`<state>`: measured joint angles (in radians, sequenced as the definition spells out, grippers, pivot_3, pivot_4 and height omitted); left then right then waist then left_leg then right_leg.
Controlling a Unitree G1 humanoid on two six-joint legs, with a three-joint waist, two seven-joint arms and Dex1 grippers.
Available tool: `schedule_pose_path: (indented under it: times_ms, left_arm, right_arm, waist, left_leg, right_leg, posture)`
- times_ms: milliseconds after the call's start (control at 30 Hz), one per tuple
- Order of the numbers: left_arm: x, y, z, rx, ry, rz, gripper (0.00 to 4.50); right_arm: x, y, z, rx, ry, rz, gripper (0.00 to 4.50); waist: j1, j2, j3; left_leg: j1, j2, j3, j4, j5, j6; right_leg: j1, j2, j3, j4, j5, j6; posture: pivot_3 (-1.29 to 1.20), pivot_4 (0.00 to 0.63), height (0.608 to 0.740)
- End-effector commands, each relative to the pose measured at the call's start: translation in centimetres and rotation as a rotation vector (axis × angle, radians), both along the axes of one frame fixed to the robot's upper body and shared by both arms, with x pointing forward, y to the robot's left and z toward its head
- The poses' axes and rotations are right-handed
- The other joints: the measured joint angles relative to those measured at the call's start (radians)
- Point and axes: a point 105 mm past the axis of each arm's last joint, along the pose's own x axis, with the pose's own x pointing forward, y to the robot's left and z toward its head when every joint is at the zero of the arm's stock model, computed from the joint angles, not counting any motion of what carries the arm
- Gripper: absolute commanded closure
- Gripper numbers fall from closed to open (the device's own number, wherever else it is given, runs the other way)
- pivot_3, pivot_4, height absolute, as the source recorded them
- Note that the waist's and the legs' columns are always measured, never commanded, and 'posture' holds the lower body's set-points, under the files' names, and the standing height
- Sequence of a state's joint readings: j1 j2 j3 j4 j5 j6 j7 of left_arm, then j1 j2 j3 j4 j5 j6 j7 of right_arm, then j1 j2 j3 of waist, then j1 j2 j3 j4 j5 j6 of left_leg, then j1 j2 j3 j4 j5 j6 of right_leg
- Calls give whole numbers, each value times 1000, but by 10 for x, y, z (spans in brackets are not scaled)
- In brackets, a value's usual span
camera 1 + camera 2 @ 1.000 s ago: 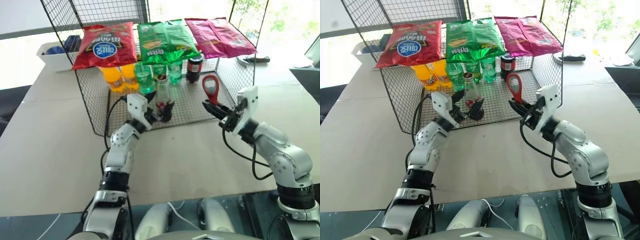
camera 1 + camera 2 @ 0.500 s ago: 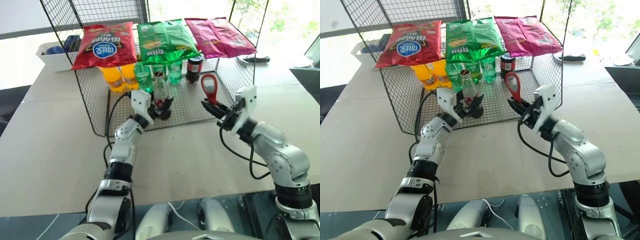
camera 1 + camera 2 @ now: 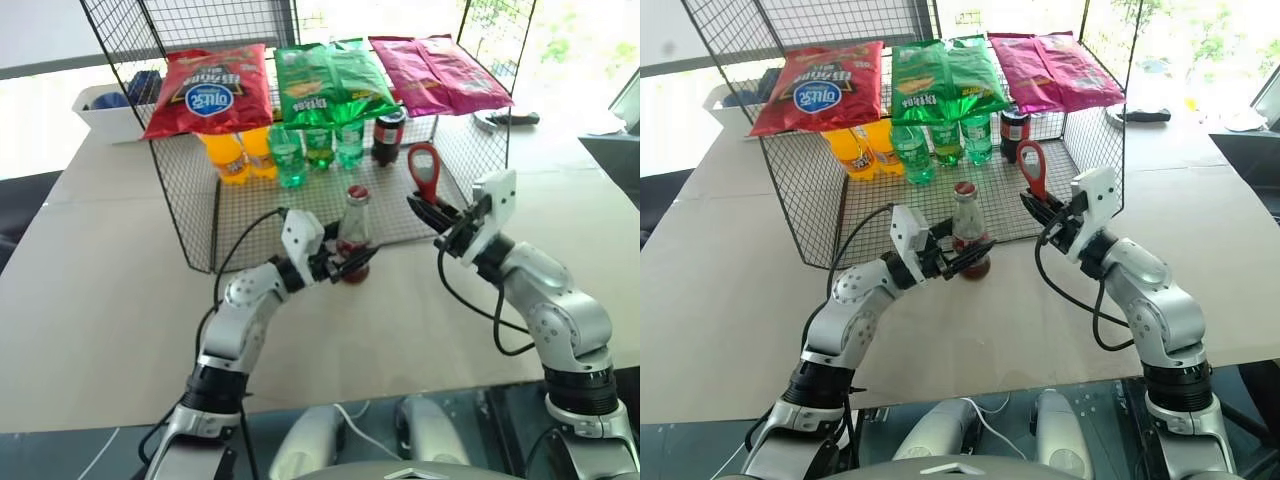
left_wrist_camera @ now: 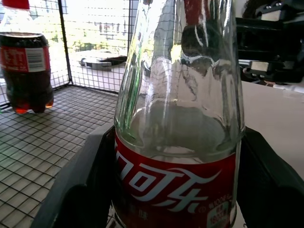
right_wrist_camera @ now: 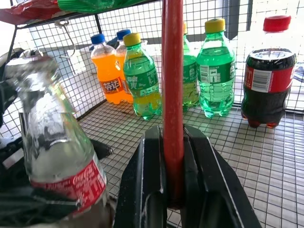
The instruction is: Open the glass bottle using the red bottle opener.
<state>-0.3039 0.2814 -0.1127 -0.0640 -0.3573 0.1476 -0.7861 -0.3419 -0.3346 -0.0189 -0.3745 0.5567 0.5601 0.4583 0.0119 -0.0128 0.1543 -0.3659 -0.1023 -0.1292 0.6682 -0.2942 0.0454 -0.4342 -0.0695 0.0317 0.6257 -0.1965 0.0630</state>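
Glass bottle (image 3: 353, 235) stands upright at the front edge of the wire rack (image 3: 190, 215), its base at the rim of the mesh floor where that meets the counter (image 3: 100, 290), and a red cap sits on its slim neck. Dark drink lies low inside, under a red label with white lettering, which the left wrist view shows close up. Left gripper (image 3: 350, 268) reaches in from the robot's left with its black jaws clamped on the bottle's lower body, one finger (image 4: 78, 190) on each side of the label. Right gripper (image 3: 428, 210) is raised just to the bottle's right, jaws shut tight on the handle of the red bottle opener (image 3: 423, 170), which stands upright with its oval ring head on top. Opener and bottle are near each other but apart, the ring a little higher than the cap. Deeper in the rack stand two orange drink bottles (image 3: 235, 155), green plastic bottles (image 3: 318, 148) and a short dark cola bottle (image 3: 387, 137). Across the rack's top lie a red crisp bag (image 3: 210, 90), a green crisp bag (image 3: 330, 80) and a magenta crisp bag (image 3: 435, 72).
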Motion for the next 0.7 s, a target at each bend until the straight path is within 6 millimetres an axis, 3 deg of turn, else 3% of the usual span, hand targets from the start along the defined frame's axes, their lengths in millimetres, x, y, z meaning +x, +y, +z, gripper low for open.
schedule_pose_path:
  times_ms: [33,100,133,200,700]
  left_arm:
    - [-3,-3,20,-10,-113,2,1803]
    - [-2,-3,20,-22,-126,16,1803]
    - [-2,-3,20,-24,-127,16,759]
    - [-4,-4,18,-20,-128,11,85]
    - [-9,1,45,-125,-172,28,32]
  right_arm:
    - [-2,-2,15,15,-67,-5,4500]
    - [-2,-3,15,14,-66,-7,4500]
    - [-2,-3,15,13,-67,-8,4500]
    - [-1,-3,15,12,-68,-9,4500]
    - [2,-1,15,10,-68,4,4500]
  waist:
    - [0,0,0]
    - [0,0,0]
    - [0,0,0]
    - [0,0,0]
    - [0,0,0]
  left_leg:
    - [0,0,0,0,0,0]
    - [0,0,0,0,0,0]
    - [0,0,0,0,0,0]
    - [0,0,0,0,0,0]
    - [0,0,0,0,0,0]
  right_leg:
    - [0,0,0,0,0,0]
    - [0,0,0,0,0,0]
    - [0,0,0,0,0,0]
    - [0,-1,0,-1,0,0]
    - [0,0,0,0,0,0]
  posture:
    - [0,150,734]
    - [0,150,734]
    - [0,150,734]
    - [0,150,734]
    - [0,150,734]
